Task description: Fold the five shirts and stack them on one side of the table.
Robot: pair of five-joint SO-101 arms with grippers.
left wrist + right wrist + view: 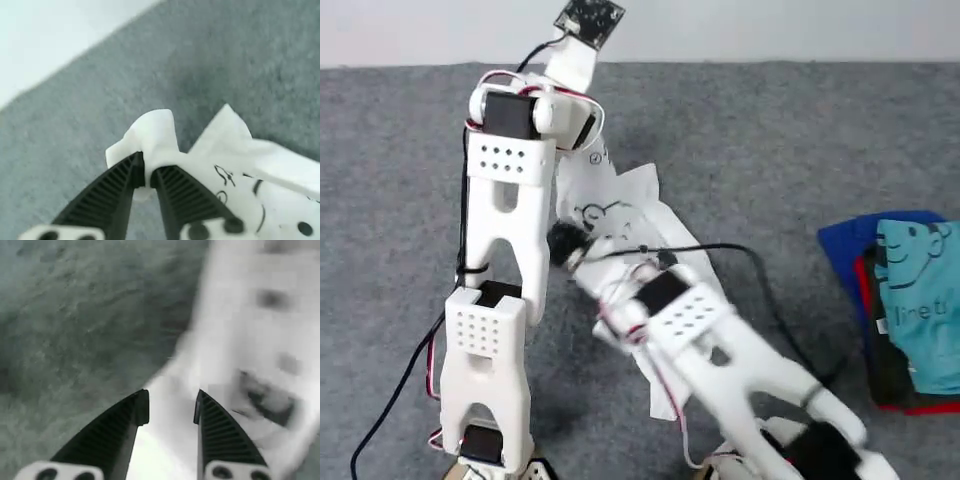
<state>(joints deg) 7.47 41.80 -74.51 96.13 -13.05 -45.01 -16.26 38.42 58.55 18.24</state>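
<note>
Shirt [630, 215]: lying crumpled and white, mid-table [770, 150].
Left gripper [145, 175]: pinching shut on a raised fold of it.
Right gripper [170, 410]: partly open, hovering over its edge.
Folded stack [905, 310]: sitting at the right table edge.

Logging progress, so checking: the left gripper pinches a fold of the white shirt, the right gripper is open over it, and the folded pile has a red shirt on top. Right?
Not quite: the high view shows a teal shirt on top of the pile. The rest stands: left gripper pinching the white shirt, right gripper open.
</note>
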